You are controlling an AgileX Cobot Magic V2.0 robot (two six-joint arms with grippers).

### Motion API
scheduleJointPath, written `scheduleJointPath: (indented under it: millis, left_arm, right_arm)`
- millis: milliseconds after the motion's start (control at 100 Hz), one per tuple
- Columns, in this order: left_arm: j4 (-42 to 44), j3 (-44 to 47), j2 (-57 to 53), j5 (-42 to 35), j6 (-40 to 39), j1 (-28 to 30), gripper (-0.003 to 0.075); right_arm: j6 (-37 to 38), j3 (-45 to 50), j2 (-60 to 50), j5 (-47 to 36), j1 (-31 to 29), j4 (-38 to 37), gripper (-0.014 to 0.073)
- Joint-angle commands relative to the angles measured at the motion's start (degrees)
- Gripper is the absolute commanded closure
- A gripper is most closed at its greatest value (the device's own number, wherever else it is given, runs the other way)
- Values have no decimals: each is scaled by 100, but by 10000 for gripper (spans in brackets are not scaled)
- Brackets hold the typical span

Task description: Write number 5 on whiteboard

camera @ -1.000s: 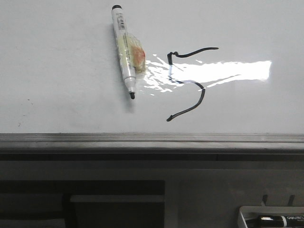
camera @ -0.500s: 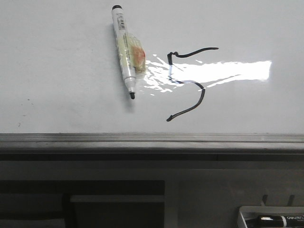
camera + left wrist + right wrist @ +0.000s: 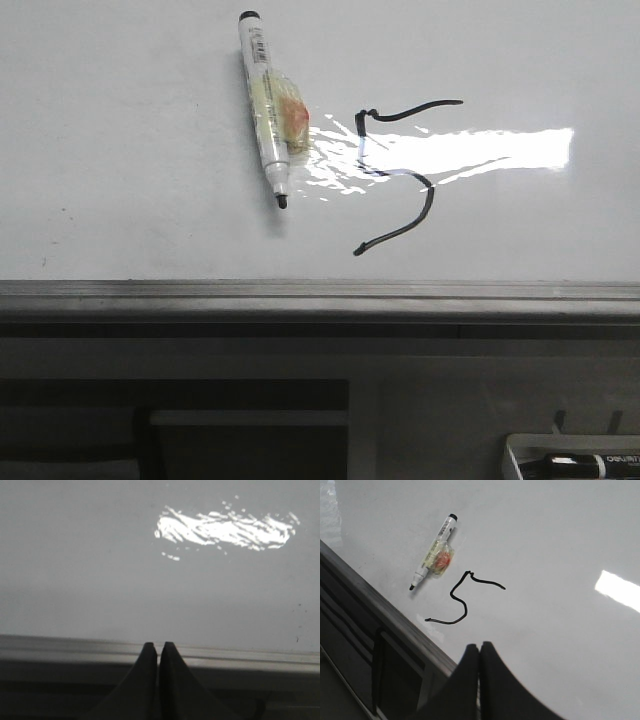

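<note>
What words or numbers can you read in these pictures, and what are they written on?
"5": hand-drawn in black strokes, the number 5 on the whiteboard.
Barcode and small print on the marker lying on the board: too small to read.
White lettering on the second marker in the tray at the lower right of the front view: blurred and cut off, not readable.
Nothing else carries text.

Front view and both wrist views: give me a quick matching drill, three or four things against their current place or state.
Things:
1. white uncapped marker
2. black hand-drawn number 5
3. left hand
4. second marker with black cap

States:
A. shut, holding nothing
B. crossed by light glare
C. in the tray below the glossy whiteboard
D. lying loose beside the writing

Pairs: 1-D, 2-B, 3-A, 4-C
</note>
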Motion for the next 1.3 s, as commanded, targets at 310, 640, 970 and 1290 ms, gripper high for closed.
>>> scheduleJointPath:
  millis: [310, 640, 970, 1290]
  left_arm:
    - [-602, 95, -151, -28, 139, 119, 741]
    - [-602, 95, -151, -28, 139, 119, 741]
    - [-602, 95, -151, -28, 139, 119, 741]
    - [-602, 95, -151, -28, 139, 119, 741]
  right_arm:
    - [3, -140, 54, -410, -44, -93, 640]
    - [3, -140, 54, -410, -44, -93, 640]
    - [3, -140, 54, -38, -44, -107, 640]
    - [1214, 1035, 54, -695, -1617, -191, 640]
